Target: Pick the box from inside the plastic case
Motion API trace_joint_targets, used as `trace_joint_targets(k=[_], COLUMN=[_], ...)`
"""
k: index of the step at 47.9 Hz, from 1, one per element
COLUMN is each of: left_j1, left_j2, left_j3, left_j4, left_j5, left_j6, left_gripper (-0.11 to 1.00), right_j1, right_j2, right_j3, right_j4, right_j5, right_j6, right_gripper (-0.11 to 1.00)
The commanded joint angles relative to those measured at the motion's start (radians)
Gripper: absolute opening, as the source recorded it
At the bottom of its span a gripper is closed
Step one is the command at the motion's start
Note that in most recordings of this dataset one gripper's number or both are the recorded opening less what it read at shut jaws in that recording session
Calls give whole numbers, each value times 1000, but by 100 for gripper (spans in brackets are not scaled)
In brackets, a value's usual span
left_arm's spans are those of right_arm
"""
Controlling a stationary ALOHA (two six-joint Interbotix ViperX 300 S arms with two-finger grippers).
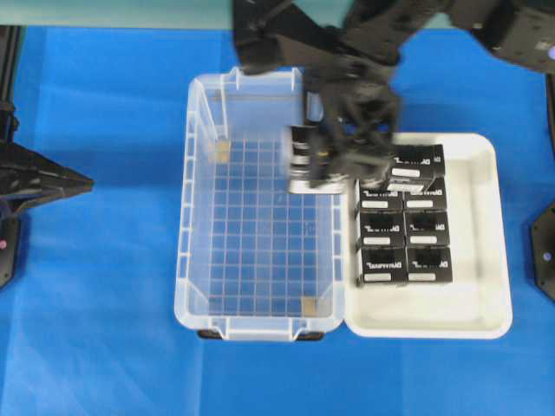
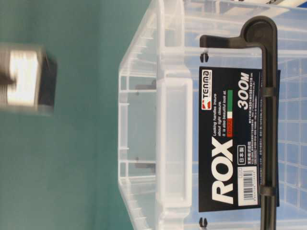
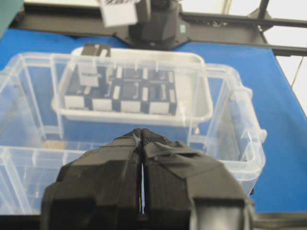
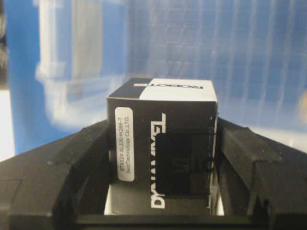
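Blue sheeting covers the counter, and nearest the front edge lies the plastic case — clear, grid-floored, its floor bare but for two small tan scraps. Beside it, touching along the rim, sits a shallow white tray holding rows of matching black cartons. Farther back, the right end effector hangs over the case's far right corner, pinching the box by its two side faces; the wrist view shows the box seated squarely between the pads, label strip facing out. The left end effector rests off to the side with its fingers pressed together.

The box looks like a light, stiff cardboard carton with smooth printed faces — likely a bit slippery, so flat, opposite sides taken near the middle seem the safest hold. Squeezing hard could dent it.
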Motion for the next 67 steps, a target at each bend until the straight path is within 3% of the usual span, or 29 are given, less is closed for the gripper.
trace_joint_targets(k=[1,10,16,25,32,41,47,67], left_j1=[2,3,3,15,21,23,23,25], left_j2=[6,11,14,14,14,14,17,17], left_j3=[-26,-25,-25,-23,-25,-23,-23,-23], left_j4=[2,2,2,3,2,2,2,2], left_j5=[-5,-5,-5,-6,-6,-6,-6,-6], left_j6=[0,0,0,0,0,-2,-2,-3], left_gripper=[-4,-4,-4,-4,-4,-4,-4,-4], right_j1=[12,38,37,43,48,48,48,48], right_j2=[-46,-135,-218,-321,-322,-321,-310,-253], right_j3=[34,199,350,611,733,839,879,902], right_j4=[5,3,-3,-92,-114,-138,-141,-163], right_j5=[48,17,-74,-270,-383,-531,-586,-644], right_j6=[23,57,54,49,21,-54,-69,-89], right_gripper=[64,64,64,64,64,64,64,64])
